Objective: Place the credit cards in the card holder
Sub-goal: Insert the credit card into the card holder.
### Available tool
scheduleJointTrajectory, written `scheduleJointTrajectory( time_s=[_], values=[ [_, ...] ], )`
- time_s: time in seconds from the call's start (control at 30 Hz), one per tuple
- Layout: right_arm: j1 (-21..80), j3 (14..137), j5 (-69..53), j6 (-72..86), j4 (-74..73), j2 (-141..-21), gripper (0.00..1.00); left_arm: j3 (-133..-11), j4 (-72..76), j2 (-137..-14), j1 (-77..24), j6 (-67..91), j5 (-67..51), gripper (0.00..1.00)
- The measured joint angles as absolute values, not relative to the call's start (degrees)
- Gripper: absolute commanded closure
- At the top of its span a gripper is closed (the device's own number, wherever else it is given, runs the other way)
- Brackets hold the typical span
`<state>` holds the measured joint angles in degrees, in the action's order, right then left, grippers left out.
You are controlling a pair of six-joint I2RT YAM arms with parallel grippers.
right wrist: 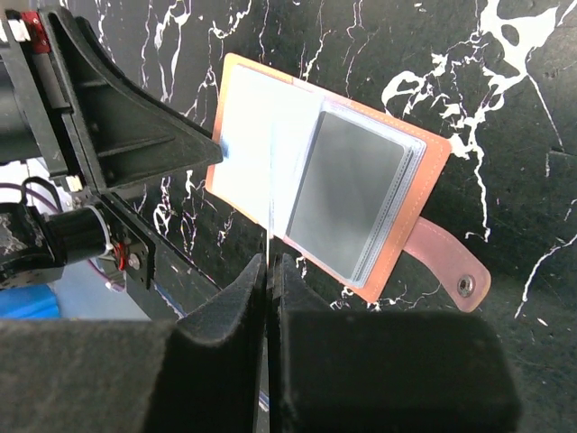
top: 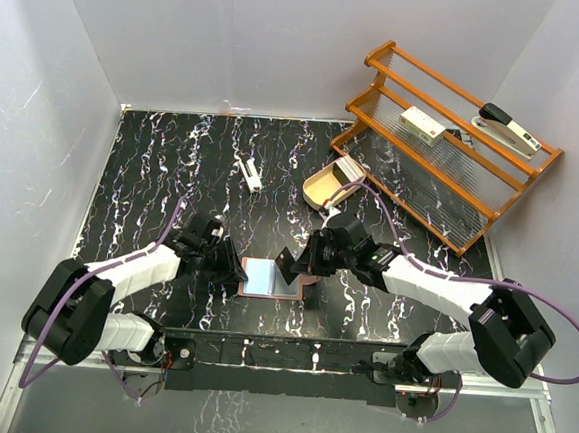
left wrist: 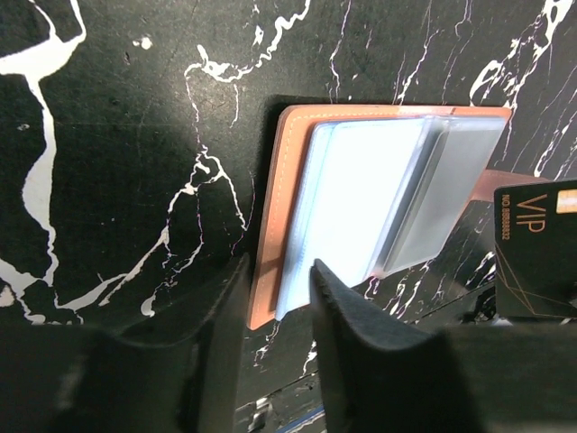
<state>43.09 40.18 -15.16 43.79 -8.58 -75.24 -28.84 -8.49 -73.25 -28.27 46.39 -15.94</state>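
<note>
Above the open card holder (right wrist: 270, 135), one card (left wrist: 534, 253) hangs, seemingly none pocketed yet.
Right fingers (right wrist: 225, 343) clamp it edge-on; left fingers (left wrist: 361, 334), slightly apart, pin the holder's edge.

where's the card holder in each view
top external: card holder lies open at centre, slightly low
left wrist: centre right, just past the left gripper
right wrist: centre, tab pointing lower right
shared landmark: black card held in the right gripper
</note>
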Motion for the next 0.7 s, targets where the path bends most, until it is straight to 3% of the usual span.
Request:
scheduleJointTrajectory(
  time_s=[0.2,0.7],
  values=[
    [43.13,36.49,-14.96,46.70,-3.57,-75.50,1.00,-27.40,-7.25,-73.30,-28.23,47.31,-16.47,0.99],
    [43.13,29.21,-15.44,50.48,10.15,-81.03,1.00,-25.02,-5.58,-71.68,-28.23,49.10,-17.45,1.00]
  ],
)
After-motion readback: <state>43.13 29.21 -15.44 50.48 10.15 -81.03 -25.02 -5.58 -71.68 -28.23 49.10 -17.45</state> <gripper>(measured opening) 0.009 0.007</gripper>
